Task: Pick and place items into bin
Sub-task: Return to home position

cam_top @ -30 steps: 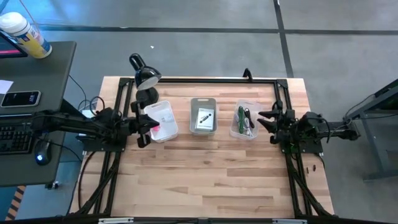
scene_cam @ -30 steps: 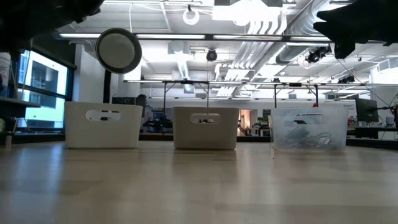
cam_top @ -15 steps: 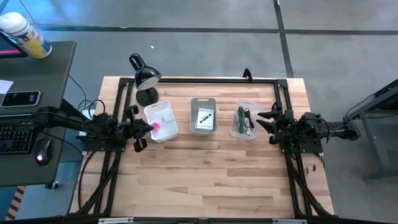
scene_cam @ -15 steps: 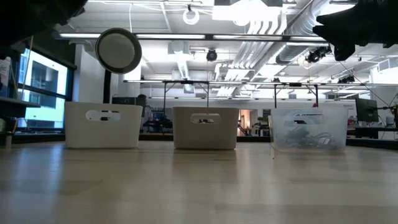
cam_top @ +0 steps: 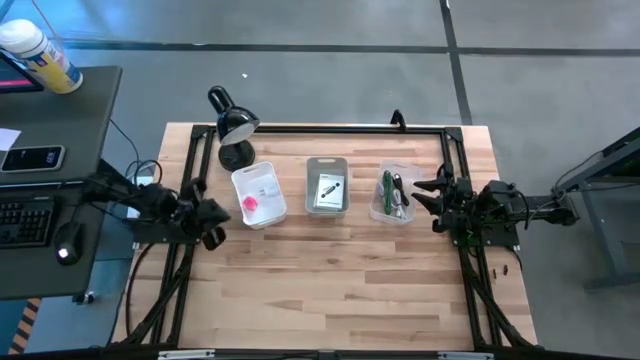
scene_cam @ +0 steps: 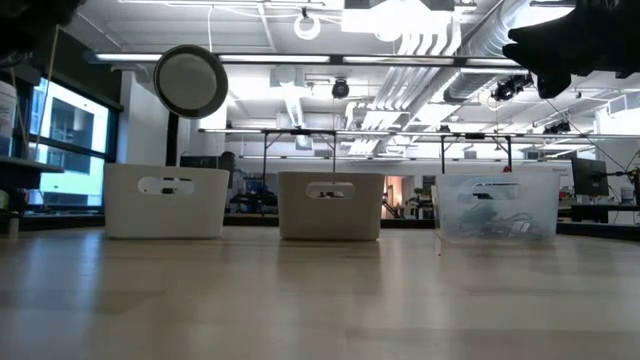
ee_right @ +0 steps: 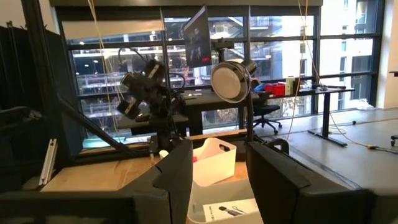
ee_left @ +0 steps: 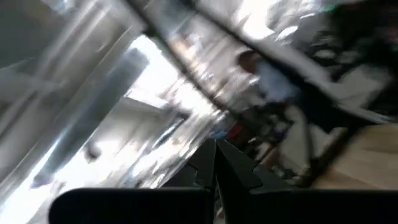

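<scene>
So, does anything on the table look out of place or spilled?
Nothing is spilled or damaged. The white bin and the clear bin sit slightly turned beside the straight grey bin. The left claw and right claw are near the sides of the table.

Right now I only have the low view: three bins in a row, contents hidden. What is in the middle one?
Observer: From above, the grey bin shows a white flat packet with a dark part.
Operator: And the white bin on the left?
Observer: A pink cube lies in the white bin.
Operator: Where are the grippers?
Observer: The left gripper is near the table's left edge, apart from the white bin; the right gripper, open, is beside the clear bin.
</scene>
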Robot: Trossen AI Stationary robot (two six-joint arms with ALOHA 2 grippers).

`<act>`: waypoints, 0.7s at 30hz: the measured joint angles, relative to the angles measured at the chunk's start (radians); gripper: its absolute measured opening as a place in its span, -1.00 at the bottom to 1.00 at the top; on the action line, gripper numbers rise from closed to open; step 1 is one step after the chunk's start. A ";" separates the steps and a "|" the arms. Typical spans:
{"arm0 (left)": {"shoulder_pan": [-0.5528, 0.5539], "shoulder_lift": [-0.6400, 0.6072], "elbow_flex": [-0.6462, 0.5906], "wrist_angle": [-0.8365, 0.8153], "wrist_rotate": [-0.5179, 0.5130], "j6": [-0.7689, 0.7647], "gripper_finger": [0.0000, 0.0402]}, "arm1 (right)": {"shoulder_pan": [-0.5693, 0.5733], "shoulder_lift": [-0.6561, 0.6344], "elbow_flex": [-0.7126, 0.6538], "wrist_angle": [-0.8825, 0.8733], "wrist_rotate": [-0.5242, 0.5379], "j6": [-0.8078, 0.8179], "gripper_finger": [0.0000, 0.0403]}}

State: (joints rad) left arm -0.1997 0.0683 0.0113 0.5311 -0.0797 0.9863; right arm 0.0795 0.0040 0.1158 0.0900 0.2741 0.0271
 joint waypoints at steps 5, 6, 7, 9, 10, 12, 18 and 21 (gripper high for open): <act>-0.002 -0.064 0.003 0.018 0.209 0.129 -1.00 | 0.000 -0.001 0.001 0.021 0.000 -0.010 -0.30; 0.002 -0.064 -0.004 -0.009 0.230 0.135 -1.00 | 0.000 0.001 0.001 0.034 0.000 -0.011 -0.30; 0.010 -0.062 -0.005 -0.018 0.246 0.124 -1.00 | 0.000 -0.002 0.001 0.044 0.000 -0.015 -0.30; 0.041 -0.063 -0.004 -0.014 0.266 0.082 -1.00 | 0.000 -0.002 0.001 0.063 0.001 -0.033 -0.30; 0.057 -0.059 -0.002 -0.012 0.288 0.064 -1.00 | 0.000 -0.002 0.001 0.073 0.005 -0.040 -0.30; 0.097 -0.054 -0.004 -0.019 0.345 0.052 -1.00 | 0.000 -0.002 0.001 0.083 0.011 -0.052 -0.30; 0.247 -0.062 -0.003 0.003 0.506 -0.046 -1.00 | -0.001 -0.002 0.001 0.060 0.034 -0.039 -0.30; 0.318 -0.062 -0.003 0.002 0.607 -0.107 -1.00 | -0.001 -0.002 0.001 -0.016 0.029 0.023 -0.30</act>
State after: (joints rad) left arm 0.1183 0.0063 0.0086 0.5336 0.5273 0.8796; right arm 0.0788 0.0017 0.1167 0.0739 0.3029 0.0499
